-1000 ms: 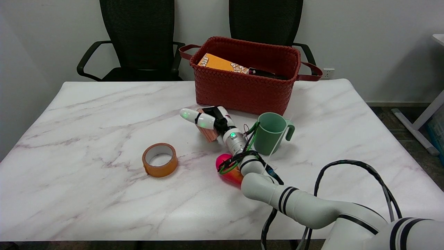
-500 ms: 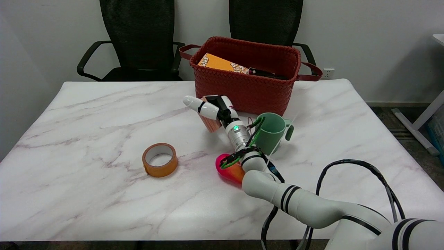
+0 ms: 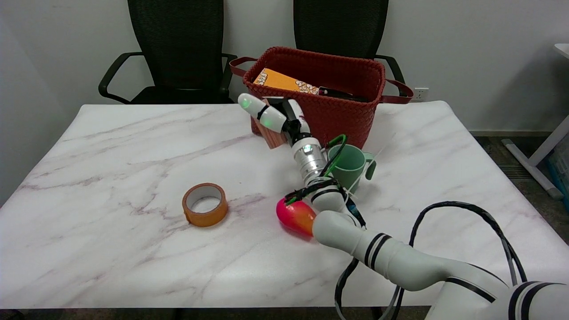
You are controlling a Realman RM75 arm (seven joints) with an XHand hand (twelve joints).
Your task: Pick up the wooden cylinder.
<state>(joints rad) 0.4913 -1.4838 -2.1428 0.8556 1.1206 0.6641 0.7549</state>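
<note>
The right robot hand (image 3: pixel 276 119) grips the wooden cylinder (image 3: pixel 272 136) tilted, lifted off the counter (image 3: pixel 111 151) just in front of the red basket (image 3: pixel 311 118); it could slip out or knock the basket's near wall.

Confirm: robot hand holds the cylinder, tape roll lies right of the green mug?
Not quite. The head view shows the tape roll lying left of the green mug. The robot hand does hold the cylinder.

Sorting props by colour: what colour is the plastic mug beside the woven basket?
The plastic mug is pale green, as seen in the head view.
</note>
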